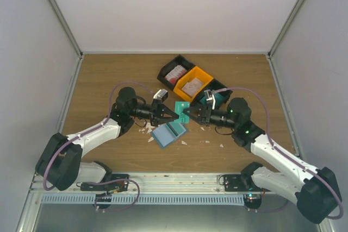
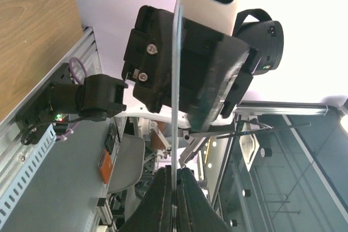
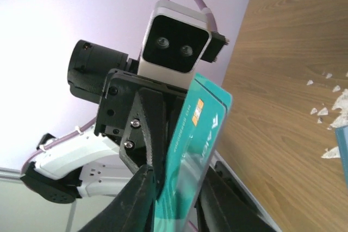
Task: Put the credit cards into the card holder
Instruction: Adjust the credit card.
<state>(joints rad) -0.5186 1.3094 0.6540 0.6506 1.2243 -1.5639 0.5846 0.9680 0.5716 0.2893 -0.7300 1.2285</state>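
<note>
Here, wooden table (image 1: pixel 109 74) carries black bin (image 1: pixel 173 72) and orange bin (image 1: pixel 193 84) at back. Left gripper (image 1: pixel 176 116) and right gripper (image 1: pixel 184 113) meet tip to tip, left clenched and right closing on one teal card (image 3: pixel 204 134), upright above table, just behind open card holder (image 1: pixel 169 132). White scraps (image 1: pixel 147 129) nearby.

The overhead view is evenly, brightly lit, with soft shadows cast on the table (image 1: pixel 98 80). Walls (image 2: pixel 310 36) are washed out in wrist views.

Credit card (image 1: pixel 182 106) between left tool (image 1: pixel 174 116) and right tool (image 1: pixel 186 113); card holder (image 1: pixel 168 132) on desk (image 1: pixel 109 74) just before them; bins (image 1: pixel 193 84) behind.
</note>
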